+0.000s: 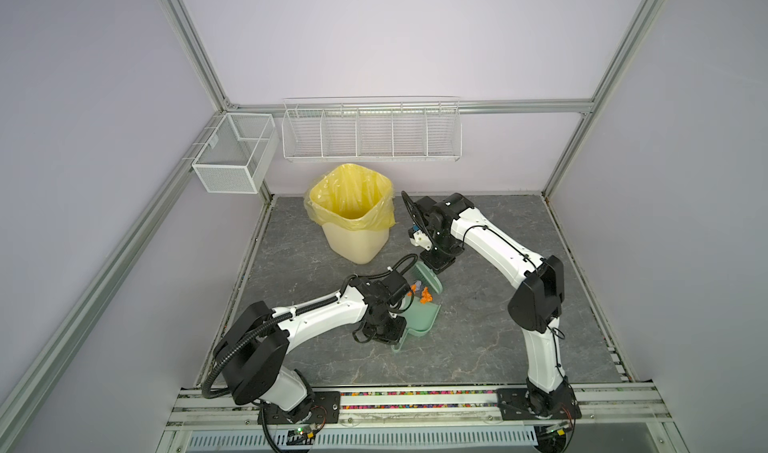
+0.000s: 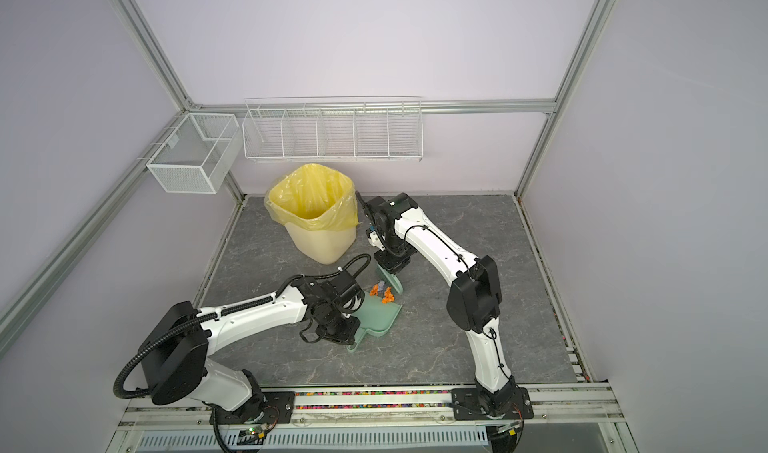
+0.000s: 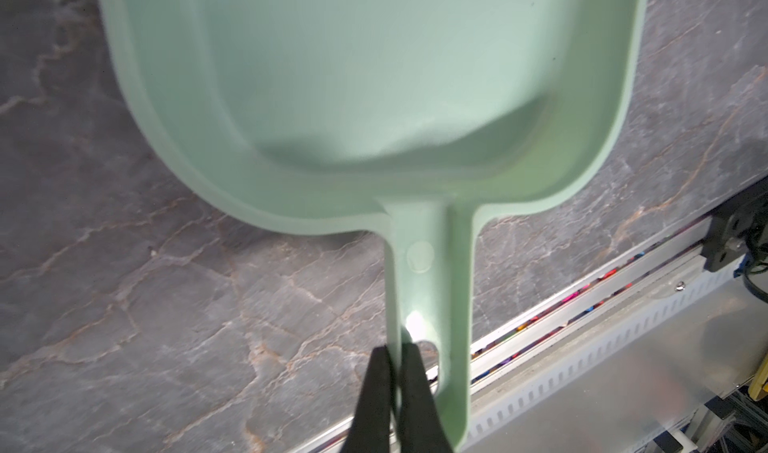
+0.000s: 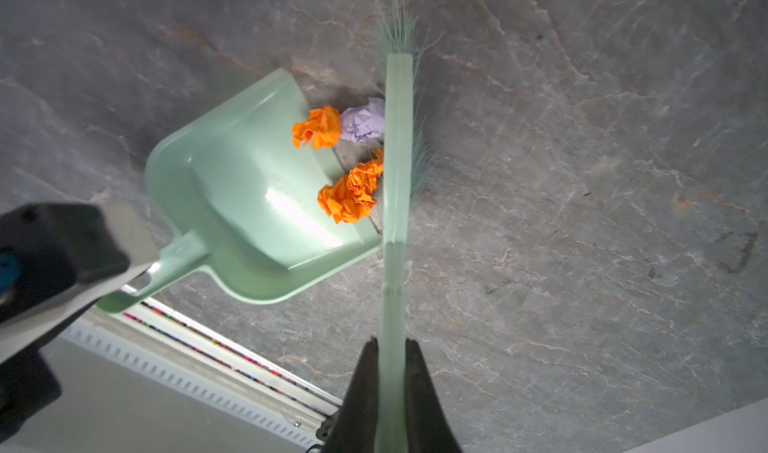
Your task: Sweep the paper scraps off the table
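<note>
Left fingers (image 3: pixel 374 397) pinched pan (image 3: pixel 374 76) handle; right fingers (image 4: pixel 363 388) pinched brush (image 4: pixel 397 139) handle. Scraps (image 4: pixel 351 193) lay at pan lip on desk (image 4: pixel 582 180), against bristles; bin (image 1: pixel 353 214) at pan's 11 o'clock. Likely light, soft, skittish: push low with bristles, no pinching.

Abt 4 paper scraps (image 4: pixel 349 193) (3 orange, 1 lavender), 1 dustpan (image 4: pixel 232 189), 1 brush (image 4: pixel 397 139), 1 bin (image 1: pixel 357 243), 2 wire baskets (image 1: pixel 372 133).

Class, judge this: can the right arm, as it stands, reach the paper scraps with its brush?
Probably yes: the right claw grips the brush, whose head sits against the paper scraps at the open lip of the dustpan, nothing between them.
</note>
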Tool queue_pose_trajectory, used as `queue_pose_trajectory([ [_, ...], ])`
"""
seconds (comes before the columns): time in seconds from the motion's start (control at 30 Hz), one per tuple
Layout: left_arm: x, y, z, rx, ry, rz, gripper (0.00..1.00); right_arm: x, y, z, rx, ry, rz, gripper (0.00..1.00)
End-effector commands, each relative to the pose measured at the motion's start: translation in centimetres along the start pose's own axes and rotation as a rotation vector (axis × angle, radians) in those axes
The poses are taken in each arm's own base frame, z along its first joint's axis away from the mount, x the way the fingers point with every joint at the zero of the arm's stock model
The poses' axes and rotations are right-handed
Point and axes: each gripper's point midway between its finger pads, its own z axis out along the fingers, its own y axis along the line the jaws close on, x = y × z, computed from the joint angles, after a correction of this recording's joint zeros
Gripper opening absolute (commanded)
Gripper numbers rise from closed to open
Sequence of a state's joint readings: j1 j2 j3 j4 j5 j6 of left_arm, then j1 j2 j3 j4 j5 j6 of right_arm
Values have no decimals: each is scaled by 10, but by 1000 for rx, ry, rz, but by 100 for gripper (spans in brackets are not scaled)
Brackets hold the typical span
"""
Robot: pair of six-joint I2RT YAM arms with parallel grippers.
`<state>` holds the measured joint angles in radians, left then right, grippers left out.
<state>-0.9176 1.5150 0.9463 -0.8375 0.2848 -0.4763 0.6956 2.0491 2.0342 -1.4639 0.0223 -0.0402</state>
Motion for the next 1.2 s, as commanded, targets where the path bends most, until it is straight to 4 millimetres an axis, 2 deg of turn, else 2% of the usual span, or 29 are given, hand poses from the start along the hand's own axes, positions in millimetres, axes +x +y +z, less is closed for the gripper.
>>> queue_pose_trajectory([
  [0.0,-2,6,0,-23,2,4,0,12,30,-13,-103,-31,-58,7],
  [0.33,-5,7,-1,-27,-10,9,0,45,58,-20,-180,-54,-84,7],
  [0.5,-5,16,-6,-88,-8,20,0,45,46,-26,-157,-92,-47,7],
  [0.7,-5,15,-9,-70,-44,5,0,34,35,-36,-178,-161,-11,7],
  [0.77,-5,14,-7,-63,-46,1,0,28,26,-38,-181,-186,31,7],
  [0.97,-5,15,-6,-62,-43,-2,0,-3,0,-53,-138,-300,121,7],
  [1.1,-1,12,-4,-40,-31,-3,0,-25,-14,-48,-90,-319,144,7],
  [1.17,-1,12,-1,-36,-21,-6,0,-37,-11,-41,-115,-316,144,7],
])
